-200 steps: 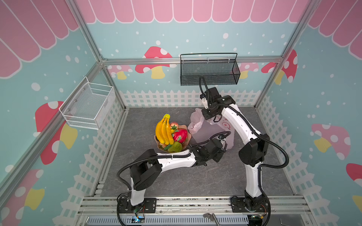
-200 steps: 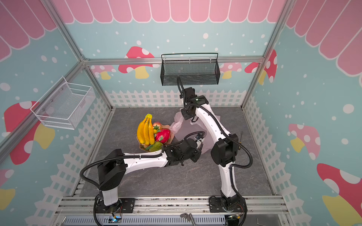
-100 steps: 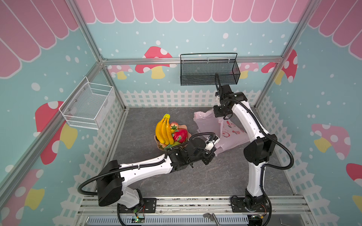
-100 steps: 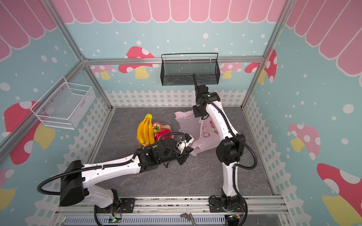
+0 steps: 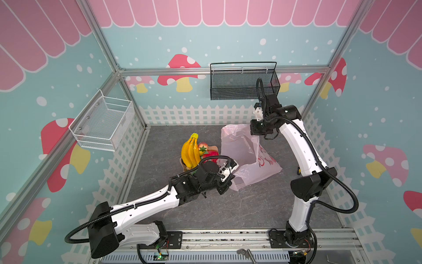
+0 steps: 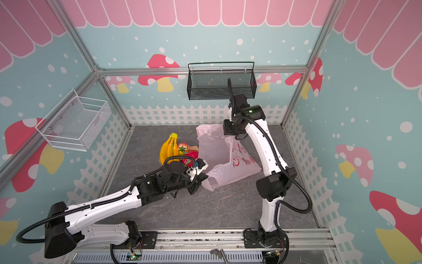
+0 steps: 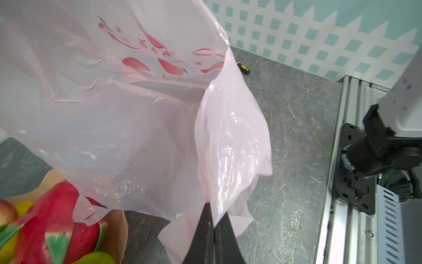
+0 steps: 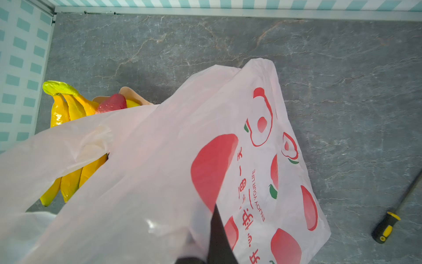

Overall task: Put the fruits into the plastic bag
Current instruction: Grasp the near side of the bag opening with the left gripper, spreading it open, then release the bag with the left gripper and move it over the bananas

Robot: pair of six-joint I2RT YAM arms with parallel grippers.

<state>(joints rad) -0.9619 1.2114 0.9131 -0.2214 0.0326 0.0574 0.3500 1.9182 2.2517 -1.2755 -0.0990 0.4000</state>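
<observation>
Bag-opening under way: the bag (image 5: pixel 249 157) is stretched between two arms, no fruit inside yet. The right gripper (image 8: pixel 215 230), jaws together, pinches the bag's 12 o'clock edge and holds it lifted. The left gripper (image 7: pixel 212 228), jaws all but together, is clamped on a fold at the bag's 7 o'clock corner. The fruits (image 5: pixel 194 152) sit heaped in a dish (image 7: pixel 120 230) on the floor, touching the bag at its 9 o'clock. Next, likely: spread the mouth wide, then free the left gripper to fetch a fruit.
</observation>
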